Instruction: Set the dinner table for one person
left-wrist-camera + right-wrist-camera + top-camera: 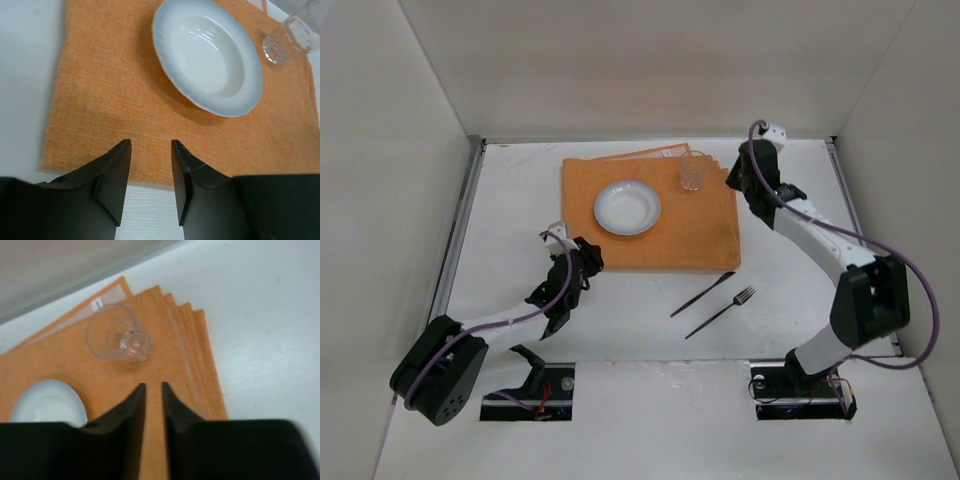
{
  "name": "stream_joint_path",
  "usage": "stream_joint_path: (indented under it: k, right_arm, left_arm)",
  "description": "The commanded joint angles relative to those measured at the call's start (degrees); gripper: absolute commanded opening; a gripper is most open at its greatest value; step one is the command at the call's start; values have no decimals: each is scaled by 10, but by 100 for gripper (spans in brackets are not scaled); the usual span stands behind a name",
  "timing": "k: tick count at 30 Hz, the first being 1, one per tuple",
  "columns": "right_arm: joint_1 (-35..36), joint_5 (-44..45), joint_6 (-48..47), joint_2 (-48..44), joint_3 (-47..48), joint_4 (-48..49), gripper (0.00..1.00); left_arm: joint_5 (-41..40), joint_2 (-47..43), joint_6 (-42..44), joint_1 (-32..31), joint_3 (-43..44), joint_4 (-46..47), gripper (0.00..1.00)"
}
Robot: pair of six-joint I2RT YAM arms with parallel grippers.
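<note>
**Q:** Where is the cutlery from your end effectors?

**A:** The knife [703,294] and fork [720,312] lie side by side on the bare worktop [620,335], just off the near right corner of the placemat [110,100]. From my left end effector [150,145] they are off to the right and a little back toward my bases. From my right end effector [153,386] they are well behind it and a bit left, so that arm would have to fold back.

**Q:** How do they lie?

**A:** Both long axes run on the same slant, from near-left to far-right. The fork's tines are at its far-right end. I cannot tell which end of the knife is the blade.

**Q:** What state are the end effectors in?

**A:** My left hangs over the near left edge of the placemat with its jaws moderately apart and nothing between them. The plate [207,55] is ahead of it to the right. My right is drawn almost together, with only a slit and nothing in it. The glass [120,335] stands just left of it and slightly ahead.

**Q:** Which arm is nearer?

**A:** By my reckoning neither is clearly closer. The cutlery sits on my right arm's half, but my left needs only a sideways sweep. Either wrist must turn so its jaws close across that slant, not along it.
</note>
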Motion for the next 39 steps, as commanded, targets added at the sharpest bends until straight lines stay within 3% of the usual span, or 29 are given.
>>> stream_joint_path:
  k: [1,4,9,14,20,28,39]
  right_arm:
    - [15,32,36,-77,-128,113,15]
    - [17,52,67,-125,-220,139,2]
    - [16,53,95,-166,-320,163,0]
    - [20,44,99,-208,-373,167,2]
    - [20,43,114,-237,-423,195,12]
    - [7,-3,140,-227,-448,236,19]
    - [-7,-26,146,-247,-457,239,20]
  left_arm:
    - [9,-25,58,-37,34,30,32]
    - [21,4,117,-99,65,32,20]
    - [59,86,183,-181,119,48,16]
    - [69,148,211,-253,170,38,27]
    - [76,227,240,-318,238,-21,35]
    - [85,272,257,-362,271,-61,46]
    - [103,341,292,-374,304,-76,44]
